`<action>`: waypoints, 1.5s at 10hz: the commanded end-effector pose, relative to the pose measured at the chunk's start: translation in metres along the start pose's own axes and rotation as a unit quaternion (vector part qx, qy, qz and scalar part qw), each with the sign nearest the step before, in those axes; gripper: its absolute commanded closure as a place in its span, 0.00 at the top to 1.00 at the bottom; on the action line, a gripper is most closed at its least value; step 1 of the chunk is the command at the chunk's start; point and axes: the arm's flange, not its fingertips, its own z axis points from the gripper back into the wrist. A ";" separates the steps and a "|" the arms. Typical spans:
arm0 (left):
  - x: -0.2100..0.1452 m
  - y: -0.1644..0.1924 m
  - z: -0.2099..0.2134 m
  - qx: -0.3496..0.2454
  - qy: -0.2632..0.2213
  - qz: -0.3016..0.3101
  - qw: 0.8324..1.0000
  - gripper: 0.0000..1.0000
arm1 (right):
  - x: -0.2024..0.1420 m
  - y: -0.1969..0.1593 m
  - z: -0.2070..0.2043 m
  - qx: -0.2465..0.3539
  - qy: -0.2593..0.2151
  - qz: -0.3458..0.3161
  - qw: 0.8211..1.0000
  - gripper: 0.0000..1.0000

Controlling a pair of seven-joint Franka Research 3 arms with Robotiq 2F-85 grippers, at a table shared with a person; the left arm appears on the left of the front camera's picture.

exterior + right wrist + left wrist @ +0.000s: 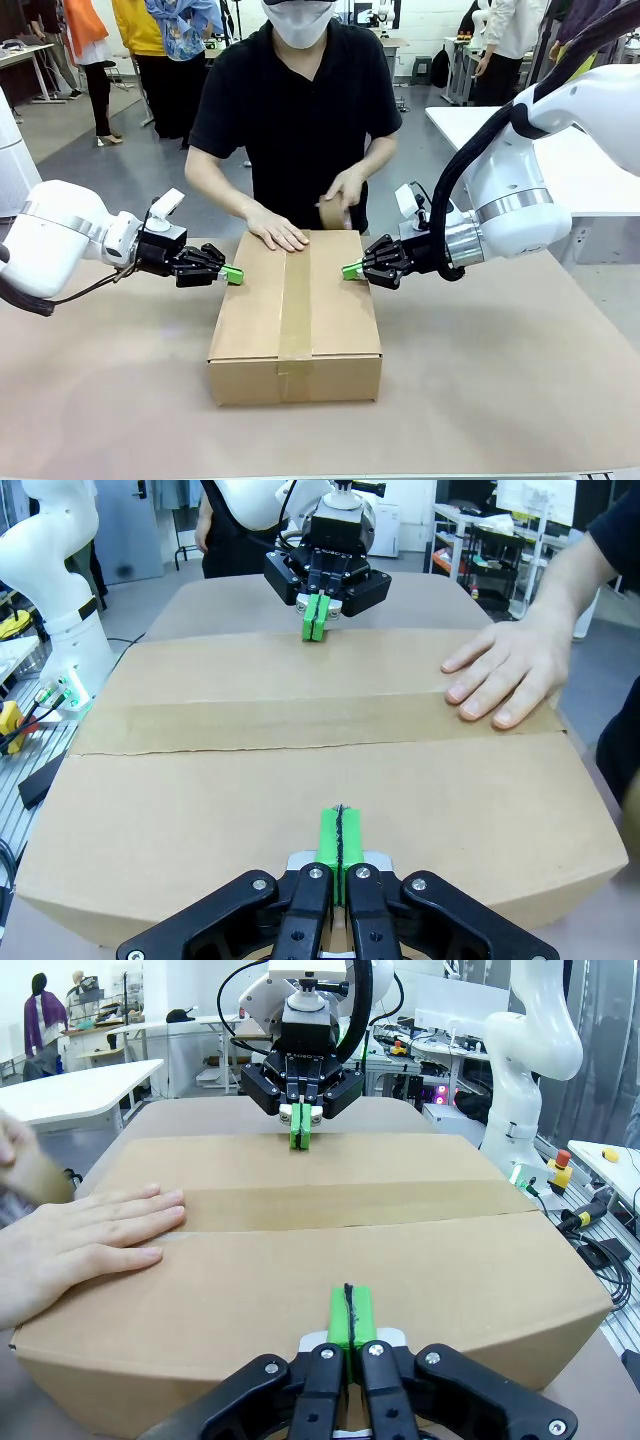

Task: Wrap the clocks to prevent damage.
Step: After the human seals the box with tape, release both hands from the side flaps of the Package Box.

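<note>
The clocks are out of view. A closed cardboard box (250, 320) lies mid-table, with a strip of brown tape (296, 300) along its top seam. My left gripper (234, 274) is shut, and its green pads (349, 1320) rest at the box's left top edge. My right gripper (350, 270) is shut too, its pads (340, 838) lying on the right top edge. The two grippers face each other across the box (300, 1260). A person presses one hand (275, 233) flat on the far end of the top and holds a tape roll (332, 212) at the far edge with the other.
The brown table (480, 400) has free room in front of the box and on both sides. The person stands close against the far edge. A white table (590, 170) stands behind on the right, and other people stand farther back.
</note>
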 end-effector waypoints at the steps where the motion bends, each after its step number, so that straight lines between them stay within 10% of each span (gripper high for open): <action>1: 0.000 0.000 -0.001 0.001 0.002 0.000 1.000 0.01 | -0.002 0.000 -0.002 -0.004 0.001 -0.009 1.000 0.01; 8: 0.000 0.000 0.000 0.000 0.000 0.000 1.000 0.01 | 0.000 0.000 0.000 0.000 0.000 0.000 1.000 0.01; 15: 0.152 -0.044 0.103 0.064 0.226 0.145 0.961 0.01 | 0.137 0.029 0.130 -0.016 0.155 -0.128 0.979 0.01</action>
